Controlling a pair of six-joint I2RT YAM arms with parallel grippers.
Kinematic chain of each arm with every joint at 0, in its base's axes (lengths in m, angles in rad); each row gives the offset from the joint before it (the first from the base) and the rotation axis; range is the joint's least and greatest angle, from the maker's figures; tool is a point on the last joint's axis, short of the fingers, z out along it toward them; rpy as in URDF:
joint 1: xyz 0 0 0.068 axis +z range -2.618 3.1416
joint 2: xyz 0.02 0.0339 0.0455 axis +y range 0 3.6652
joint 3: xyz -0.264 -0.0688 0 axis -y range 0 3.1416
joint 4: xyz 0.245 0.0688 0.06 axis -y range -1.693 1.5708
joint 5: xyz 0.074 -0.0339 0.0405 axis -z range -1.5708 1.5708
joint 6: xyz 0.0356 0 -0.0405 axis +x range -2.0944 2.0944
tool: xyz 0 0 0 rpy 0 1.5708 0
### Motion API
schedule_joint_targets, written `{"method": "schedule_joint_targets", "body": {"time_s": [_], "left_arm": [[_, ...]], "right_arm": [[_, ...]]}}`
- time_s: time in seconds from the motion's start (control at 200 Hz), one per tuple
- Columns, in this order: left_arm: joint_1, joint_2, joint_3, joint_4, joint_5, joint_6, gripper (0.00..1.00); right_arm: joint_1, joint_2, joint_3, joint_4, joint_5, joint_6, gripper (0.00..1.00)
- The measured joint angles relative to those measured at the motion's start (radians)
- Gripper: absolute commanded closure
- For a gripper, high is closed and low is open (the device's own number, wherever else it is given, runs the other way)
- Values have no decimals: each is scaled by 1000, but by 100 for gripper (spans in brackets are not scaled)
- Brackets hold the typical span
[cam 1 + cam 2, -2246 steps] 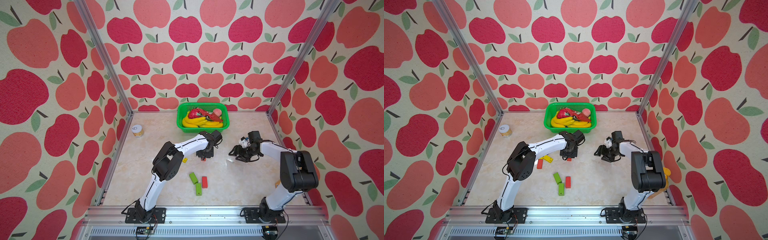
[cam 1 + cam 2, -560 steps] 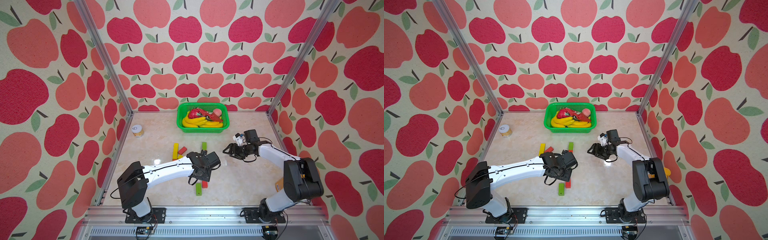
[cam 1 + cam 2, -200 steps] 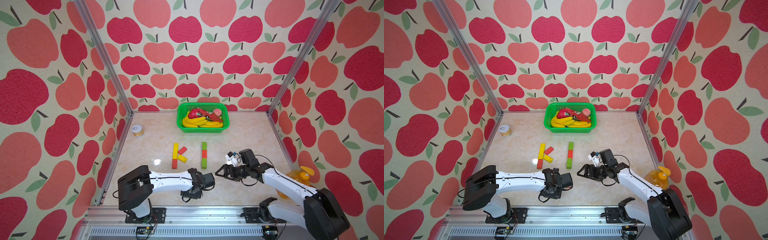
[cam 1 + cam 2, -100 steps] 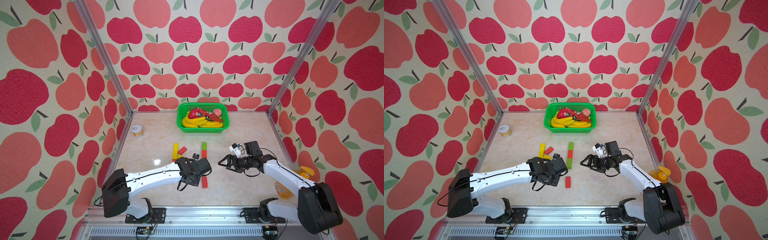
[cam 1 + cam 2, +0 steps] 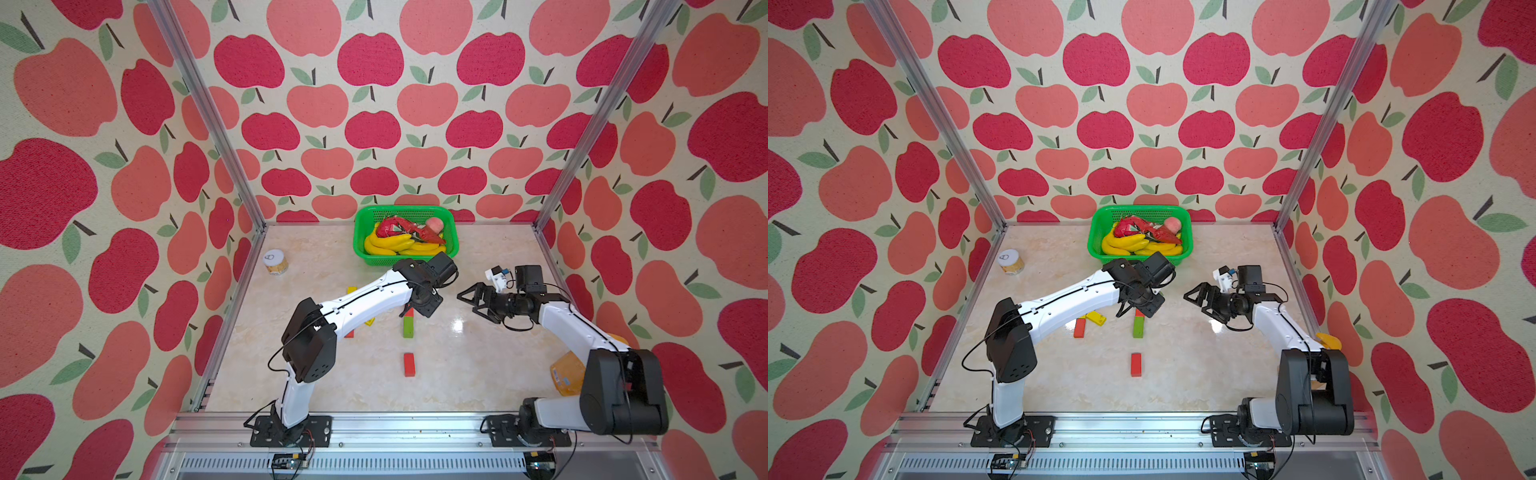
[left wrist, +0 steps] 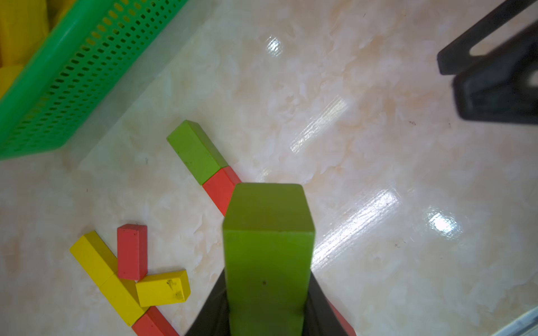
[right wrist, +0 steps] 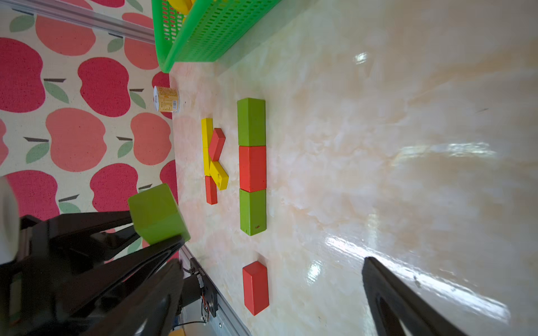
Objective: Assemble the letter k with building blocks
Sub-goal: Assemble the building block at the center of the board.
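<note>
1. Green block (image 6: 267, 256): clamped between the fingers of the left gripper (image 7: 157, 228), held clear of the table (image 5: 478, 374).
2. Row of three blocks (image 7: 252, 168): green, red, green, end to end, flat on the table beneath the left gripper.
3. Small figure (image 7: 214, 157): yellow, yellow, red in line, with a red and a yellow block branching off; just beside the row.
4. Red block (image 5: 409, 364): alone, past the row's near end, toward the robot's base.
5. Right gripper (image 5: 468, 302): fingers wide apart, empty, near the row.
</note>
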Motion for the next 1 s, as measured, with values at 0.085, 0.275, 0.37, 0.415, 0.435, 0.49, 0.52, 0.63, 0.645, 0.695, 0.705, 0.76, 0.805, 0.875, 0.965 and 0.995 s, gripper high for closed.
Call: {"method": "schedule_joint_targets", "body": {"time_s": [0.085, 0.275, 0.37, 0.415, 0.435, 0.49, 0.52, 0.63, 0.645, 0.695, 0.705, 0.76, 0.805, 0.875, 0.965, 0.995], "left_arm": [[15, 96, 97, -14, 4, 80, 100], [34, 293, 344, -84, 8, 248, 100], [39, 339, 394, -95, 18, 320, 100], [43, 356, 412, -102, 24, 347, 100], [43, 363, 421, -106, 27, 359, 100], [47, 384, 439, -114, 38, 391, 100], [49, 391, 446, -118, 43, 404, 100], [63, 417, 453, -130, 80, 442, 100], [64, 418, 453, -132, 85, 445, 100], [71, 426, 453, -137, 96, 456, 100], [72, 428, 453, -138, 98, 456, 100], [80, 435, 453, -147, 110, 462, 100], [85, 436, 453, -155, 126, 464, 100], [92, 437, 452, -167, 157, 474, 100], [96, 436, 440, -167, 183, 481, 100], [96, 436, 433, -167, 187, 482, 99]], "right_arm": [[-47, 0, -8, 32, -7, 6, 1], [-108, 24, -28, 64, -24, 16, 1], [-138, 31, -31, 65, -25, 19, 1], [-148, 31, -31, 64, -25, 19, 1], [-152, 31, -31, 64, -25, 19, 1], [-158, 31, -31, 64, -25, 19, 1], [-160, 32, -32, 65, -25, 19, 1], [-160, 48, -32, 66, -26, 19, 1], [-160, 51, -32, 66, -26, 19, 1], [-160, 64, -32, 66, -26, 19, 1], [-160, 67, -32, 66, -26, 19, 1], [-160, 77, -32, 66, -26, 19, 1], [-160, 82, -32, 66, -27, 19, 1], [-160, 86, -32, 69, -34, 19, 1], [-160, 93, -32, 74, -43, 19, 1], [-160, 96, -32, 75, -45, 19, 1]]}}
